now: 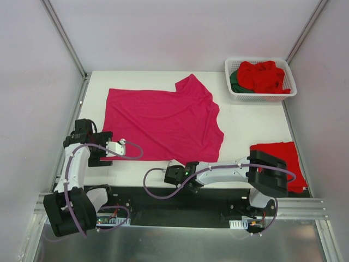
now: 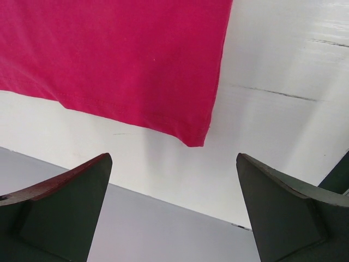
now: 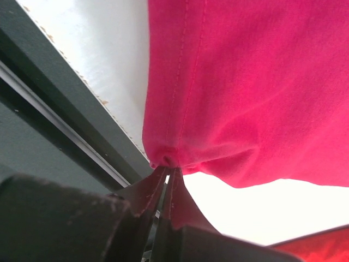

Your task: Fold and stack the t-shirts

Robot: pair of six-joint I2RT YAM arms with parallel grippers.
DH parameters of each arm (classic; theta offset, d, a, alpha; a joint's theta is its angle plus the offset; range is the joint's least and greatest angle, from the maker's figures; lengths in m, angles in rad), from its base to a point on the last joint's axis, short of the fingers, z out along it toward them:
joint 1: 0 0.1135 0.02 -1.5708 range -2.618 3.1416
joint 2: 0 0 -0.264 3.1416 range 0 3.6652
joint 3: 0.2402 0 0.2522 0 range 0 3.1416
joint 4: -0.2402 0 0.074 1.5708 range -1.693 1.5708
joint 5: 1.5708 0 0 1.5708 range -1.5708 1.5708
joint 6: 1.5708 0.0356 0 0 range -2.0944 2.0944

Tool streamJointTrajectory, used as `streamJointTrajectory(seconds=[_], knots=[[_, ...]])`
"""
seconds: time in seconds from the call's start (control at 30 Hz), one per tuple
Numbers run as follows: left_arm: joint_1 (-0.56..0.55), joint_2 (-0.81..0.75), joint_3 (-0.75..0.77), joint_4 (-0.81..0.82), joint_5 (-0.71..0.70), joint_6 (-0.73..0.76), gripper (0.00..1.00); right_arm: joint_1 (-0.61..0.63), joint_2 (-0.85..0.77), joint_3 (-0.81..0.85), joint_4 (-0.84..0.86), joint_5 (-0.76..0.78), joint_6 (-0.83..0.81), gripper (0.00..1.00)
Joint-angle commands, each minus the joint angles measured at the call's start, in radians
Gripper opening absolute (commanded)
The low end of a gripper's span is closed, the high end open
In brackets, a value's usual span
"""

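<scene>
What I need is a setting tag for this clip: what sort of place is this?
Likely a robotics lab test cell, not a home: a white table boxed in by blank panels on aluminium rails, with a magenta t-shirt and a laundry basket staged as props.

A white table (image 1: pixel 251 117) fills the floor of the enclosure, its top matte with a few thin dark scratches (image 2: pixel 272 93); plain pale grey panels form the back wall (image 1: pixel 185 33), left wall (image 1: pixel 32 82) and right wall (image 1: pixel 327 98); aluminium struts (image 1: pixel 65 38) run up the rear corners; a black board (image 1: pixel 185 210) and a brushed metal sheet (image 1: pixel 180 243) edge the near side; the light is soft and even.
</scene>
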Motion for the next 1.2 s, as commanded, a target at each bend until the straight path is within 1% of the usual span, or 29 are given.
streamJointTrajectory(seconds=[0.0,0.1,0.2,0.27,0.4,0.6,0.67,0.77,0.8,0.9,0.93,1.17], knots=[[-0.016,-0.067,-0.051,0.033,0.030,0.040,0.99,-0.011,-0.018,-0.016,0.009,0.004,-0.010,0.01],[-0.017,-0.047,-0.070,0.033,0.008,0.023,0.99,-0.012,-0.018,-0.018,0.007,-0.003,-0.016,0.02],[-0.019,-0.033,-0.082,0.018,0.025,0.040,0.99,-0.017,-0.020,-0.019,0.003,-0.007,-0.021,0.02],[-0.017,-0.007,-0.073,-0.016,0.039,0.052,0.99,-0.017,-0.021,-0.022,0.003,-0.013,-0.024,0.02],[-0.019,0.045,-0.004,-0.115,0.068,0.059,0.99,-0.023,-0.020,-0.024,0.001,-0.019,-0.024,0.02],[-0.020,0.090,0.011,-0.184,0.024,0.082,0.99,-0.031,-0.017,-0.022,0.001,-0.026,-0.021,0.02],[-0.017,0.104,0.011,-0.180,0.018,0.095,0.99,-0.032,-0.020,-0.027,-0.001,-0.027,-0.016,0.02],[-0.017,0.143,0.025,-0.175,0.005,0.079,0.98,-0.035,-0.021,-0.033,-0.002,-0.030,-0.015,0.02],[-0.017,0.151,0.018,-0.174,-0.020,0.082,0.97,-0.037,-0.023,-0.033,-0.004,-0.030,-0.015,0.02],[-0.013,0.160,-0.004,-0.134,-0.039,0.092,0.96,-0.038,-0.024,-0.033,-0.004,-0.029,-0.015,0.02],[-0.014,0.171,-0.004,-0.096,-0.042,0.077,0.96,-0.037,-0.024,-0.035,-0.004,-0.029,-0.016,0.02],[-0.005,0.231,0.007,0.027,-0.079,0.033,0.95,-0.038,-0.030,-0.042,-0.002,-0.026,-0.019,0.02]])
